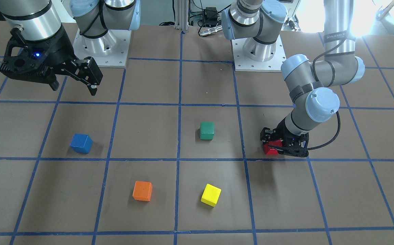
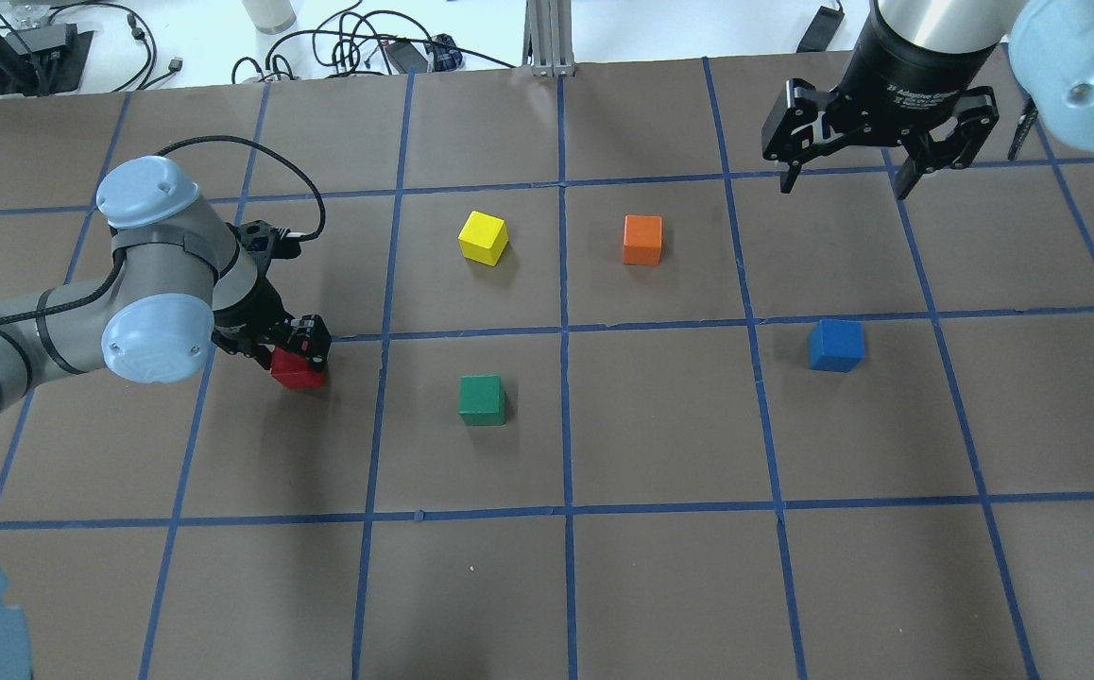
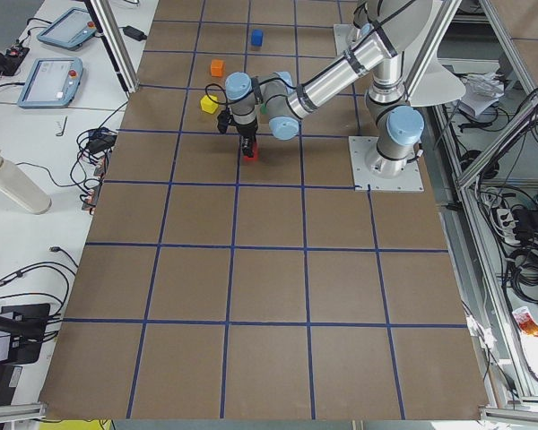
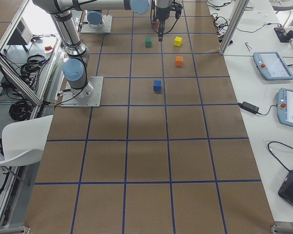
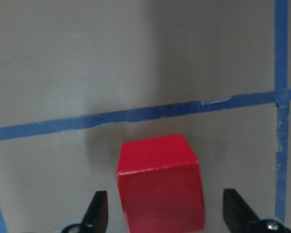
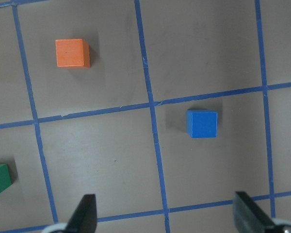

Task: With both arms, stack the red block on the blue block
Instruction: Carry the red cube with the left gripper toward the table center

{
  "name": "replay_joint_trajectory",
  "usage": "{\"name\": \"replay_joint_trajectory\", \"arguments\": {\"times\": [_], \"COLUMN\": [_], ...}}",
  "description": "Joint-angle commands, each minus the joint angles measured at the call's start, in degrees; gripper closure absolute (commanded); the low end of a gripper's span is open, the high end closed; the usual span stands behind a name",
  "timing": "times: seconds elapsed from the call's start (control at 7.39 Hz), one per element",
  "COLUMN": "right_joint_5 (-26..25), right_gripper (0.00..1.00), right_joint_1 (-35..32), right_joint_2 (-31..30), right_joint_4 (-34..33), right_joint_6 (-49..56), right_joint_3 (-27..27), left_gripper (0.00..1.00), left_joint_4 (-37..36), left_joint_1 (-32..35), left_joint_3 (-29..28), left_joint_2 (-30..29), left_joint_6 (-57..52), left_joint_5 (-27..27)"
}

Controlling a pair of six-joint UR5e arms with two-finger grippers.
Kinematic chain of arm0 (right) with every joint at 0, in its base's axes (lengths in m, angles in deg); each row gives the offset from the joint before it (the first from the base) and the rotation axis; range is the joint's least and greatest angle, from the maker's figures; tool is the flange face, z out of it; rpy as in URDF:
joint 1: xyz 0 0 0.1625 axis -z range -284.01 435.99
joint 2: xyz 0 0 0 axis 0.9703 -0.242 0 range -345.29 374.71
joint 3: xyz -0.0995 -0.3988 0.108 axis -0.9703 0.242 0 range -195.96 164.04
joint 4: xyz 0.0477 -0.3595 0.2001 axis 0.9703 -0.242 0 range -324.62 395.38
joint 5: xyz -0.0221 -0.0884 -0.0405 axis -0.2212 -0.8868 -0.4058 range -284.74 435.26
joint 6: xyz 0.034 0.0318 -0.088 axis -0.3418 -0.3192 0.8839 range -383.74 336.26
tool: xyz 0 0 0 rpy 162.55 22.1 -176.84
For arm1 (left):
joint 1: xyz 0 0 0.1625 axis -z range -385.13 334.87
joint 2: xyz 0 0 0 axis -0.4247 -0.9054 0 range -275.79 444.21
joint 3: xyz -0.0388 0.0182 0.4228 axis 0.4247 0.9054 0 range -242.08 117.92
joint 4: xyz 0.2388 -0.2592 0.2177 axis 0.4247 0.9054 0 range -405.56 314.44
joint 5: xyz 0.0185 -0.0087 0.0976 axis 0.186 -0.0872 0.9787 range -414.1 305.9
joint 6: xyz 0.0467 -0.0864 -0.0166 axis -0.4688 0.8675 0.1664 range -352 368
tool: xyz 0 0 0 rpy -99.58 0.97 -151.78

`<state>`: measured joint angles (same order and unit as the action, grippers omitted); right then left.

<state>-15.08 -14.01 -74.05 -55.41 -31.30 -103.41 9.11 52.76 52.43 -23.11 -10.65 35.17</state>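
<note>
The red block sits on the brown table, just beside a blue tape line. My left gripper is lowered around it. In the left wrist view the red block lies between the two black fingers with a gap on each side, so the gripper is open. The blue block stands alone on the table's other side. My right gripper hangs open and empty, high above the table, beyond the blue block.
A green cube lies between the red and blue blocks. A yellow cube and an orange cube lie further out. The two arm bases stand at the robot's edge of the table.
</note>
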Motion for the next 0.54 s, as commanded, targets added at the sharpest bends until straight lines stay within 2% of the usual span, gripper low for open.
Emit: {"name": "replay_joint_trajectory", "arguments": {"times": [0.0,0.14,0.41], "right_joint_5": [0.0,0.0,0.1], "right_gripper": [0.00,0.00,0.00], "right_joint_1": [0.0,0.0,0.0], "right_joint_2": [0.0,0.0,-0.1], "right_joint_4": [0.0,0.0,0.1], "right_joint_6": [0.1,0.1,0.1], "right_joint_3": [0.2,0.2,0.0], "left_gripper": [0.82,0.82,0.84], "left_joint_4": [0.6,2.6,14.2], "left_joint_1": [0.6,1.3,4.9], "left_joint_3": [-2.5,-5.0,-14.2], "left_joint_2": [0.4,1.2,2.2], "left_joint_6": [0.1,0.5,4.8], "left_joint_5": [2.8,3.5,2.8]}}
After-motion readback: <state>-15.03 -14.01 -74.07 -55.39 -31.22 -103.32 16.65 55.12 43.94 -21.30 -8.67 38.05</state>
